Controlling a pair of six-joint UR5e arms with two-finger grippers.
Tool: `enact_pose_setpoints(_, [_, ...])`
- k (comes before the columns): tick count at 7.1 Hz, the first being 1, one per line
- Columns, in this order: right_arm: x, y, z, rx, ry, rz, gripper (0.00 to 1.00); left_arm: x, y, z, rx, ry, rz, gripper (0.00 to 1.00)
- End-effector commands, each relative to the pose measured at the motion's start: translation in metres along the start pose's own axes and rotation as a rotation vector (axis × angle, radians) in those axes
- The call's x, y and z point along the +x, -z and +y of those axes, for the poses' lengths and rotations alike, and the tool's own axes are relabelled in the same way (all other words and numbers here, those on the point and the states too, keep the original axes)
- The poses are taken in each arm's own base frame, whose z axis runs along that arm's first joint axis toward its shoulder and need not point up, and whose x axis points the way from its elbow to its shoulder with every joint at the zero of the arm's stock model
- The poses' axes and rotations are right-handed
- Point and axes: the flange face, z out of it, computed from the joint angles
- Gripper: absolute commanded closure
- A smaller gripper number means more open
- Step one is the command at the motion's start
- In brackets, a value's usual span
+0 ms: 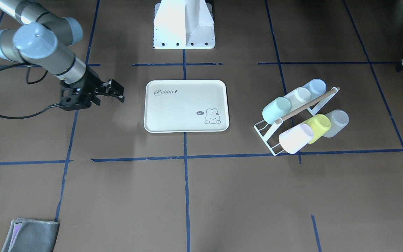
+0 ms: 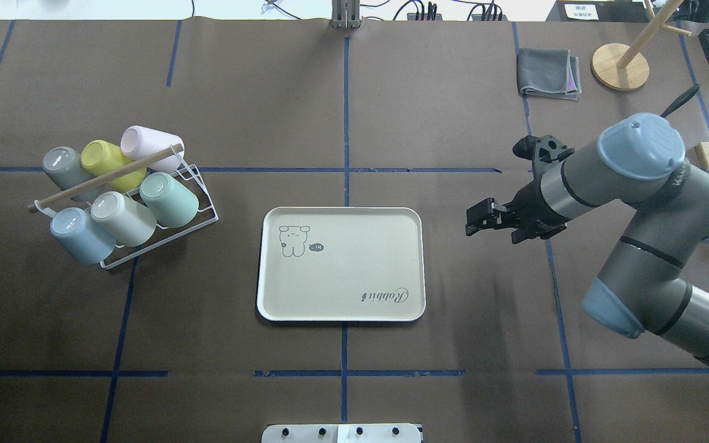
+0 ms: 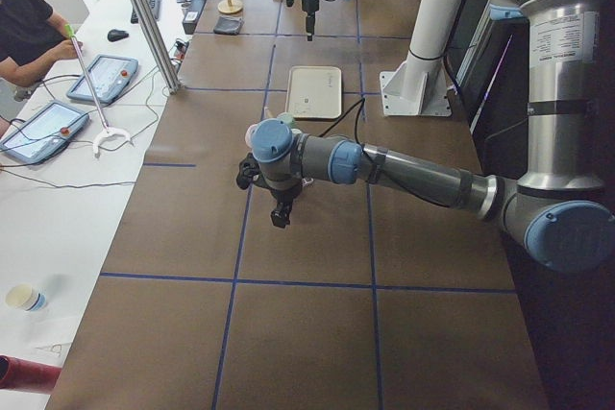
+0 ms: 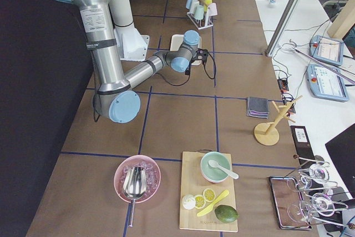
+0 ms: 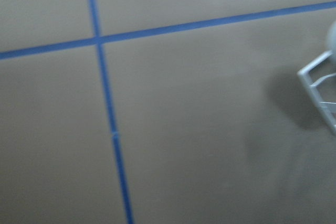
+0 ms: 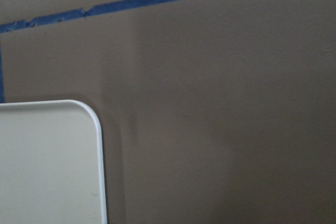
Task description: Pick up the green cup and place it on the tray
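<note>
The green cup (image 1: 276, 109) is pale mint and lies on its side in a white wire rack (image 1: 268, 138), at the rack end nearest the tray; it also shows in the overhead view (image 2: 170, 200). The cream tray (image 1: 186, 105) with "Rabbit" script lies empty at the table's middle (image 2: 341, 271); its corner shows in the right wrist view (image 6: 47, 161). My right gripper (image 2: 472, 220) is open and empty, beside the tray on the side away from the rack (image 1: 120, 91). My left gripper (image 3: 279, 210) hangs beyond the rack, fingers down; I cannot tell whether it is open or closed.
The rack also holds light blue (image 2: 80, 234), cream (image 2: 122, 216), grey (image 2: 66, 167), yellow-green (image 2: 108, 161) and pink (image 2: 148, 144) cups under a wooden rod. A grey cloth (image 2: 548, 72) and a wooden stand (image 2: 620, 58) sit far right. The rack's corner (image 5: 317, 85) shows in the left wrist view.
</note>
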Motion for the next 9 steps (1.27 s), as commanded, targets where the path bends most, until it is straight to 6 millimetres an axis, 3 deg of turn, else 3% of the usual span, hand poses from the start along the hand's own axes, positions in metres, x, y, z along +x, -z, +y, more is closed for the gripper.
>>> enact_pose_setpoints(1, [0.053,0.022,-0.009,0.011,0.051,0.031,0.00,0.090,0.019,-0.048,0.050,-0.203,0.022,0.00])
enact_pose_setpoints(3, [0.070,0.026,-0.012,0.018,0.090,0.048,0.00,0.206,0.022,-0.118,0.103,-0.370,0.013,0.00])
enact_pose_setpoints(4, [0.073,0.028,-0.014,0.023,0.085,0.050,0.00,0.270,-0.011,-0.124,0.093,-0.433,-0.046,0.00])
enact_pose_setpoints(5, [0.077,0.030,-0.015,0.024,0.080,0.053,0.00,0.304,-0.028,-0.120,0.105,-0.454,-0.108,0.00])
enact_pose_setpoints(6, [0.085,0.033,-0.013,0.009,0.070,0.050,0.00,0.348,-0.049,-0.119,0.103,-0.481,-0.107,0.08])
enact_pose_setpoints(7, [0.087,0.036,-0.013,0.005,0.066,0.044,0.00,0.385,-0.070,-0.119,0.130,-0.542,-0.183,0.00])
enact_pose_setpoints(9, [0.109,0.038,-0.009,0.001,0.082,0.066,0.00,0.457,-0.123,-0.104,0.152,-0.746,-0.466,0.00])
